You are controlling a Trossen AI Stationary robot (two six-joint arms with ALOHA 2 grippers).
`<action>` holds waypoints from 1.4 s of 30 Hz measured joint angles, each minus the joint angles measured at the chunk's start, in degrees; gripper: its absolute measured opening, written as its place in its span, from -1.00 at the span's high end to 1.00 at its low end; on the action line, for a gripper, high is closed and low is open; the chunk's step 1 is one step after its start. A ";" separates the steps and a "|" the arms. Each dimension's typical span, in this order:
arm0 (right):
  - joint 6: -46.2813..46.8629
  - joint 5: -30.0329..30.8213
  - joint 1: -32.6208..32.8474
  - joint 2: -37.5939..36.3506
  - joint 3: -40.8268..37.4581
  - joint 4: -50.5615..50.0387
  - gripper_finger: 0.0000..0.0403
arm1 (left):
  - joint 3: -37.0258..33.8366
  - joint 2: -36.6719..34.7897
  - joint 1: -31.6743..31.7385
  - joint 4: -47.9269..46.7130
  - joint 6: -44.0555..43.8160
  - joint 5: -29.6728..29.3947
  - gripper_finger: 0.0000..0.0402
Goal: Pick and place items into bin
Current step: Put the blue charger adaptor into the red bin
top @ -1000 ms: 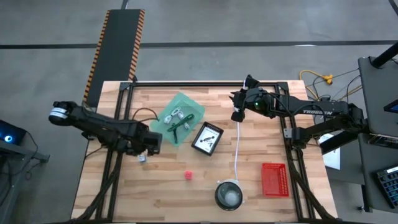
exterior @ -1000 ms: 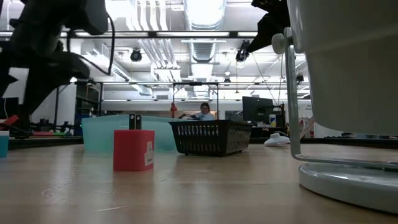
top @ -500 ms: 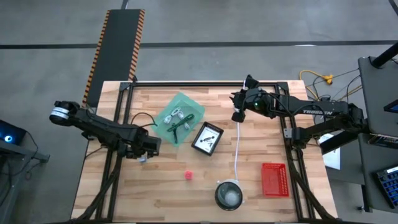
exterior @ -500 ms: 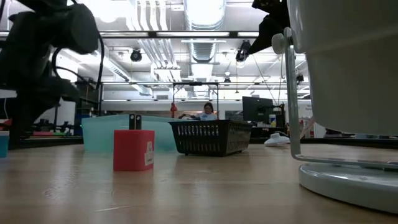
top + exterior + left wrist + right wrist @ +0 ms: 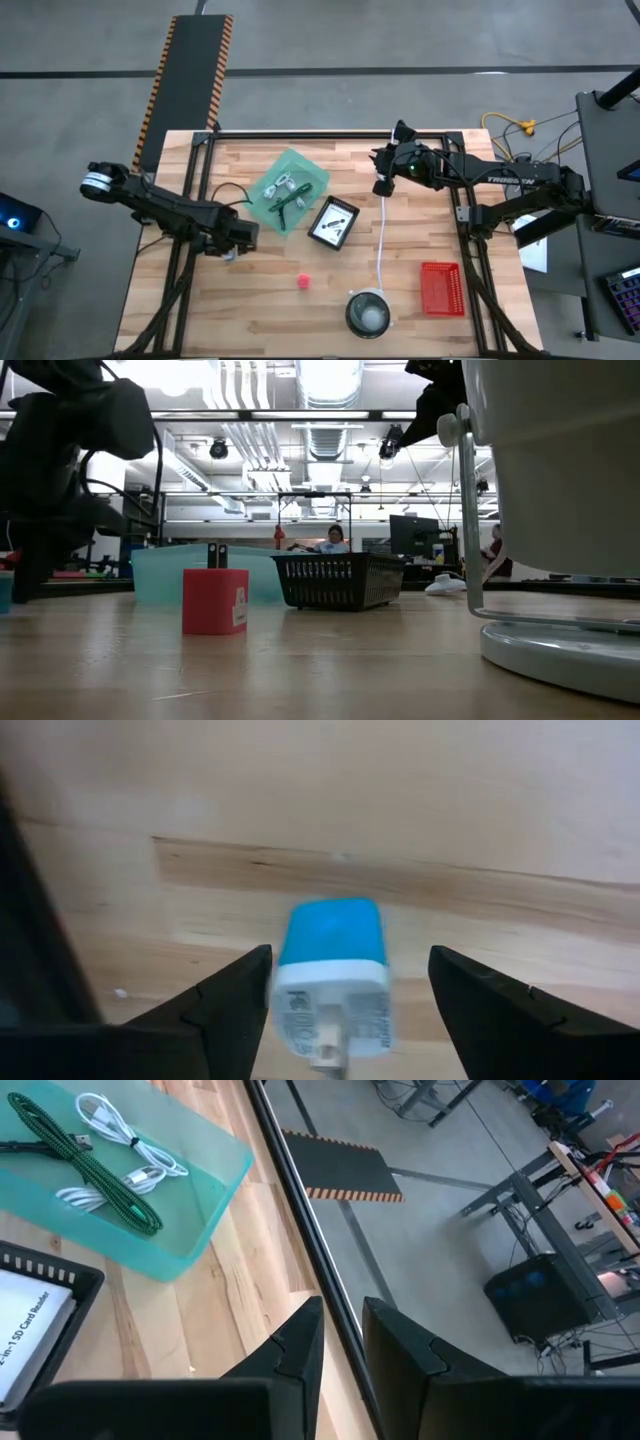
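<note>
Your left gripper [image 5: 345, 982] sits low near the wooden table's [image 5: 420, 315] left edge, jaws wide, straddling a small blue-and-white plug-in charger [image 5: 331, 980], probably ready to close. Your right gripper [image 5: 342, 1342] waits near the far edge, jaws narrow, apparently empty.

"TROSSEN" on right arm [image 5: 500, 180]; "in-1 SD Card Reader" on white card [image 5: 30, 1330].
</note>
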 joint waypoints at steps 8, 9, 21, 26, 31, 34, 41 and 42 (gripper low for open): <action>-1.48 0.00 -0.02 -0.01 0.00 0.02 0.70 | 0.00 1.36 0.00 2.55 0.94 0.02 0.05; -1.53 0.00 -0.02 0.00 0.00 0.02 0.70 | 0.00 1.50 0.00 2.58 0.94 0.06 0.12; -2.12 0.02 -0.02 -0.02 0.00 0.02 0.70 | -0.02 0.74 0.09 6.16 4.83 1.27 0.35; -2.82 0.02 -0.01 -0.01 0.00 0.42 0.70 | 0.71 -2.20 0.28 7.37 7.01 1.28 0.35; -2.91 0.02 -0.01 0.00 0.00 0.60 0.70 | 2.01 -7.83 0.31 8.03 9.69 1.25 0.35; -2.83 0.02 -0.01 0.00 0.00 0.92 0.70 | 2.21 -12.14 0.31 11.77 12.51 0.79 0.35; -4.14 -1.75 -0.02 -0.12 0.00 4.17 0.58 | 2.23 -20.11 0.31 27.46 21.78 -9.53 0.35; -3.99 -2.53 -0.02 -0.13 0.00 4.89 0.54 | 2.23 -20.88 0.33 29.51 23.69 -12.17 0.35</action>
